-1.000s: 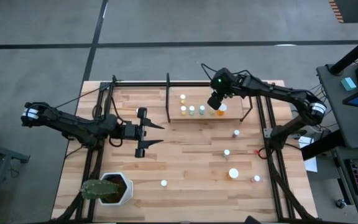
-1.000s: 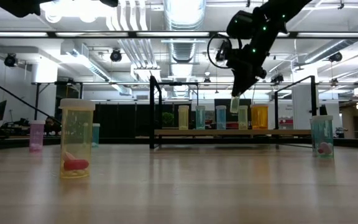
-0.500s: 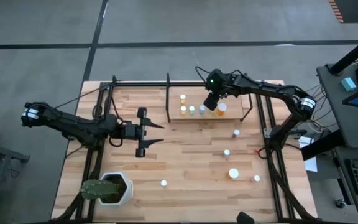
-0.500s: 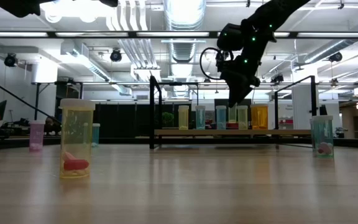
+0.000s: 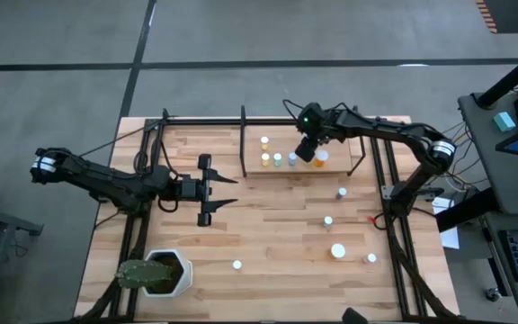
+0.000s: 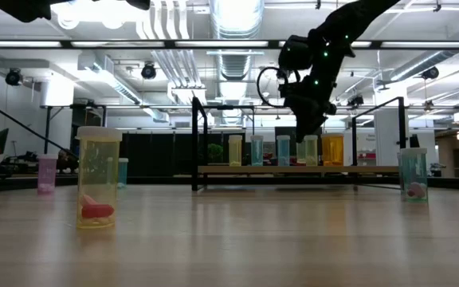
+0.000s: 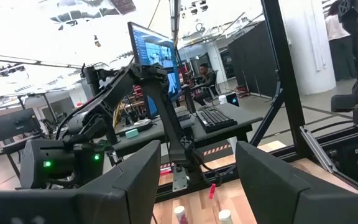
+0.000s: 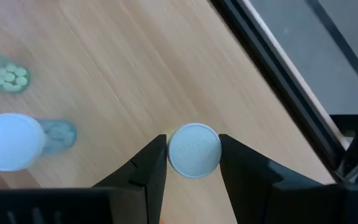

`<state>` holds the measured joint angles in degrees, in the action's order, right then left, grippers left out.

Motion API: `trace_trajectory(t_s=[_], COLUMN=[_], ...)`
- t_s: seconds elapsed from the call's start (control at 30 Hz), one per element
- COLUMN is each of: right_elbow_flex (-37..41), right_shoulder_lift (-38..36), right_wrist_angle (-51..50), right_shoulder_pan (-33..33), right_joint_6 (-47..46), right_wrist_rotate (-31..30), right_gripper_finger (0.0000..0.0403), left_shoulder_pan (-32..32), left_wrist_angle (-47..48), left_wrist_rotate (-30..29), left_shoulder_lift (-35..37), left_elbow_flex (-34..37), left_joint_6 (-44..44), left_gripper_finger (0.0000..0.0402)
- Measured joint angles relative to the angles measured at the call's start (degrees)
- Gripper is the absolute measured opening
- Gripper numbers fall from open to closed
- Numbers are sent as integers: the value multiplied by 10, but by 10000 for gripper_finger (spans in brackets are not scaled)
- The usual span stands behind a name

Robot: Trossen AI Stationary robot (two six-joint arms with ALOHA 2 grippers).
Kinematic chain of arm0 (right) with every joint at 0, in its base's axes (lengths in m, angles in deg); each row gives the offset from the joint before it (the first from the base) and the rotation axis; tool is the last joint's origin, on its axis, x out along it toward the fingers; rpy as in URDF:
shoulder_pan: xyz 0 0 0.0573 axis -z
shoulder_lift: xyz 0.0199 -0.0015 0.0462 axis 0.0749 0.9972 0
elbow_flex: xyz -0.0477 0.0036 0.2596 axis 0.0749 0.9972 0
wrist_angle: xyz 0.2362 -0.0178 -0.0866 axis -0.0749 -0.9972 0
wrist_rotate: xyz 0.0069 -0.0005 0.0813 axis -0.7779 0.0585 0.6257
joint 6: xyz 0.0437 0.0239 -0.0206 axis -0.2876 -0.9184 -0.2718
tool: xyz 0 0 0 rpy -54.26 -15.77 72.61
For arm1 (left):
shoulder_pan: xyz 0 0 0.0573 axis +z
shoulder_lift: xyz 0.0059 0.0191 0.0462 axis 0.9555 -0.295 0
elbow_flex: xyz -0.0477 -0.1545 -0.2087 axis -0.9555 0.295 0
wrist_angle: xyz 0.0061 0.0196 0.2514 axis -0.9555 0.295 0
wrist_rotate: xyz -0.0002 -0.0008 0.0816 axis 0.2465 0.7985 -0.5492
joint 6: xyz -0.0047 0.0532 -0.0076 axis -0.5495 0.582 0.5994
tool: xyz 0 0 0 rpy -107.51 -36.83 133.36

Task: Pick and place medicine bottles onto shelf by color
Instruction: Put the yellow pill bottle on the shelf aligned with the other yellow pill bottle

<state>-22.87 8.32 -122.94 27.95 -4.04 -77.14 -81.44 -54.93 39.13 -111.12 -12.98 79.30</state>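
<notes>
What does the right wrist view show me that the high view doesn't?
Right wrist only: the right gripper with its fingers closed on a bottle's pale cap. High only: the whole table, the left gripper waiting open, loose bottles, and the plant pot. Both: the right gripper over the shelf, beside a standing bottle.

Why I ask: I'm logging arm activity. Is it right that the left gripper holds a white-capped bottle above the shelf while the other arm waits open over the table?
Not quite: the right gripper holds the white-capped bottle above the shelf, as the right wrist view shows. The left gripper is the one waiting open over the table.
</notes>
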Motion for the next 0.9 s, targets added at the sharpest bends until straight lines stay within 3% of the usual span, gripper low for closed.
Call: trace_trajectory(t_s=[0.9], right_elbow_flex=[6], right_shoulder_lift=[7], right_wrist_angle=[3], right_shoulder_pan=[0], right_joint_6=[-15], right_wrist_rotate=[0], right_gripper_finger=[151], left_shoulder_pan=[0], left_wrist_angle=[0], left_wrist_rotate=[0], left_shoulder_lift=[0], left_elbow_flex=[0], left_joint_6=[2], left_gripper_finger=[192])
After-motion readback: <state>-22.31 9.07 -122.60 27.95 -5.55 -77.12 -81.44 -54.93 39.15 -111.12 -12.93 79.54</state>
